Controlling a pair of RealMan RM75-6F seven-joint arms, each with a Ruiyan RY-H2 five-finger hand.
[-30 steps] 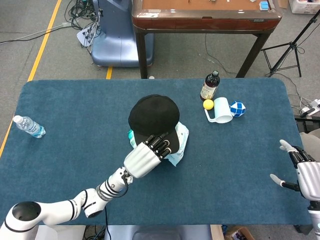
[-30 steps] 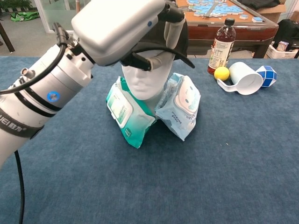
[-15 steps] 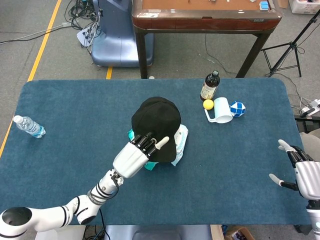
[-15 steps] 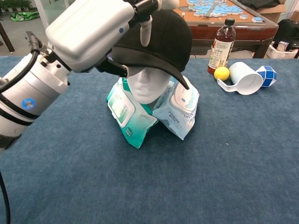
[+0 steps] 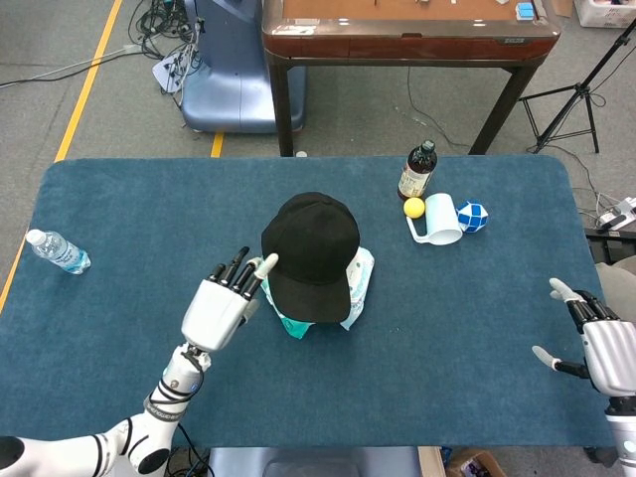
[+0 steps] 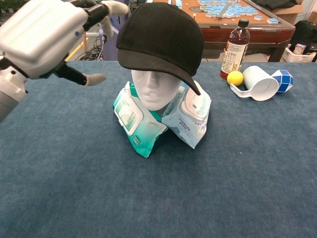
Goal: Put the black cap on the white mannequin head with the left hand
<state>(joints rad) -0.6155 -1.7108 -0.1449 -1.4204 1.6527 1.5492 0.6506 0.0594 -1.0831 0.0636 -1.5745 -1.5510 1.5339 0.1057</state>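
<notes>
Chest view: black cap (image 6: 161,37) sits on white mannequin head (image 6: 154,89), brim forward. My left hand (image 6: 42,34) beside it, fingers spread, holding nothing. Placement looks done; next I judge: retreat clear of brim, park over worktop (image 6: 237,163).

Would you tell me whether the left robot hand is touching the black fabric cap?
Apart: chest view shows the left robot hand with background between it and the black fabric cap.
</notes>
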